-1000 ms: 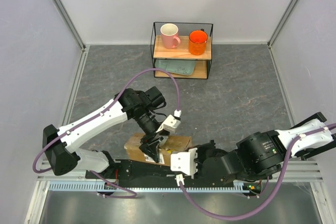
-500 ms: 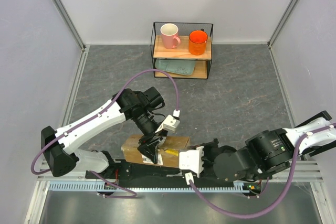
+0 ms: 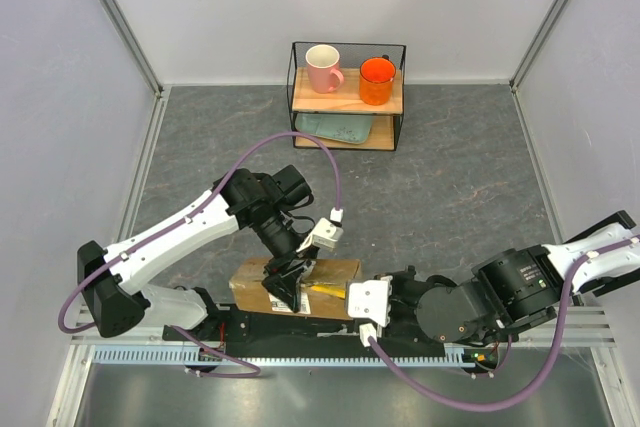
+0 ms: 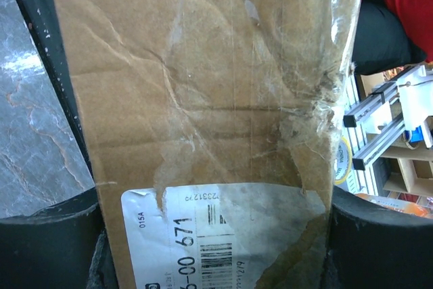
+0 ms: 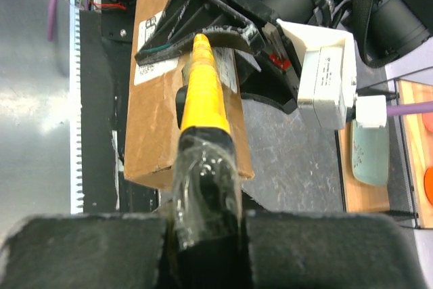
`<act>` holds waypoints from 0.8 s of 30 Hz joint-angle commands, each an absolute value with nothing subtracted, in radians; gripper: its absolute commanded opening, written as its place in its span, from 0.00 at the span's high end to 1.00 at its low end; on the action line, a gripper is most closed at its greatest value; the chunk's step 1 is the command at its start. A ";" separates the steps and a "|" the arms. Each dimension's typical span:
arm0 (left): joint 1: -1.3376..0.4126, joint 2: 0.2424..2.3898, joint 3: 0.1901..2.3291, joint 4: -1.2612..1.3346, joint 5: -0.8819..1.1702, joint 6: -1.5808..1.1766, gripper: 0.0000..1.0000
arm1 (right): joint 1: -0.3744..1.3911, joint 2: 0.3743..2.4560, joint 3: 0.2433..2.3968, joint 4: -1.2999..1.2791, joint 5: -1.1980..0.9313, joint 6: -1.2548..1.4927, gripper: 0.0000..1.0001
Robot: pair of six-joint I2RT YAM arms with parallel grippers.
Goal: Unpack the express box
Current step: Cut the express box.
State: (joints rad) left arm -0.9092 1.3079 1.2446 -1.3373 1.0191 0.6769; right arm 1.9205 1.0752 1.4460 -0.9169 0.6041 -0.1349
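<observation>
At the near edge of the table [image 3: 450,187], just ahead of the arm bases, the express box [image 3: 338,270] is held up off the table at a tilt, shipping label [image 4: 223,235] angled toward the bases. Across its short width the left gripper [image 3: 286,285] straddles it, jaws spread wide, one finger pressed on each long edge, so it's clamped on the box. Reads as a mid-air hold: steadies the parcel so it doesn't skate under a blade.

Meanwhile the right gripper [image 5: 203,241] is clenched on the yellow utility knife [image 5: 203,93], whose handle end is wrapped in clear film, probably for grip. Knife runs along the box's long axis over the top face, tip aimed at the left fingers. Can't tell if the blade is out or touching cardboard.

Wrinkled clear packing tape [image 4: 270,133] covers the top; no cut visible. Judgement: cutting step looks under way, box unopened. Risk: tip sits close to the left gripper, so the cut path has to stop short of it or run beside it.

Far side, the wire rack [image 3: 348,95] with two mugs stands well apart, not involved.
</observation>
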 commanded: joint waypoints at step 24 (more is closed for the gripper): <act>-0.885 1.451 1.031 -0.839 0.100 0.523 0.18 | 1.924 0.953 1.338 -1.088 0.710 0.132 1.00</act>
